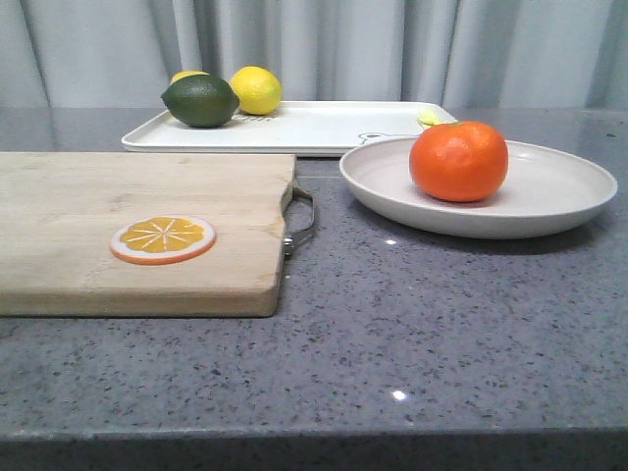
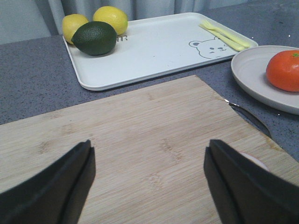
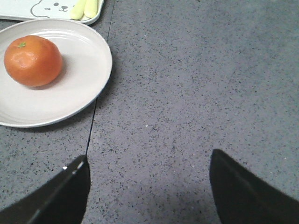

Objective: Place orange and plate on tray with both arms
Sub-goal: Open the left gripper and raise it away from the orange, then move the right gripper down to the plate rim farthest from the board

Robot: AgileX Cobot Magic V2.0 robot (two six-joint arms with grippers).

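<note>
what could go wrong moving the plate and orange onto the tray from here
The orange sits loose on the shallow plate; tilting the plate could roll it off. The tray already holds a lime, two lemons and a yellow fork, so the plate may bump or land on them.

We see a grey speckled stone-like counter (image 1: 442,324) with a slight sheen, and a pale matt wooden cutting board (image 1: 118,265) with visible grain and a metal handle (image 1: 301,222). The orange (image 1: 458,161) looks glossy and finely dimpled. The plate (image 1: 549,196) and tray (image 1: 324,128) look smooth.
</note>
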